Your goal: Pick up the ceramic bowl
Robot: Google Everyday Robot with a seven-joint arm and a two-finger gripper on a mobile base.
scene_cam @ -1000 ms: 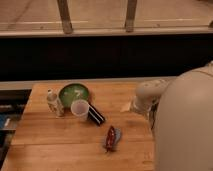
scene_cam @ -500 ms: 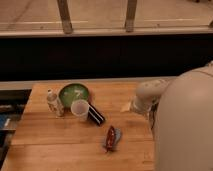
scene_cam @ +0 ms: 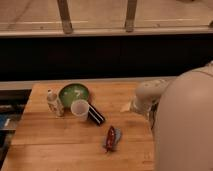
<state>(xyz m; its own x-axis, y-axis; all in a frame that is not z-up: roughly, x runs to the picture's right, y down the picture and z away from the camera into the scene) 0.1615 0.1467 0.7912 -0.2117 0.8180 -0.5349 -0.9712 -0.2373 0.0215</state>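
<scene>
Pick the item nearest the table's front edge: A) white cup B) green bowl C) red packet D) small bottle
C: the red packet lies closest to the front edge of the table, forward of the ceramic bowl, the white cup and the small bottle. The claw shows in part; the arm sits at the right side, apart from the bowl.

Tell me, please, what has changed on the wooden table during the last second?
Nothing visibly changed. The round glossy green ceramic bowl, the translucent white plastic cup, the small bottle and the red packet lie as before. The white robot arm stays at the right; its gripper is partly in view.
</scene>
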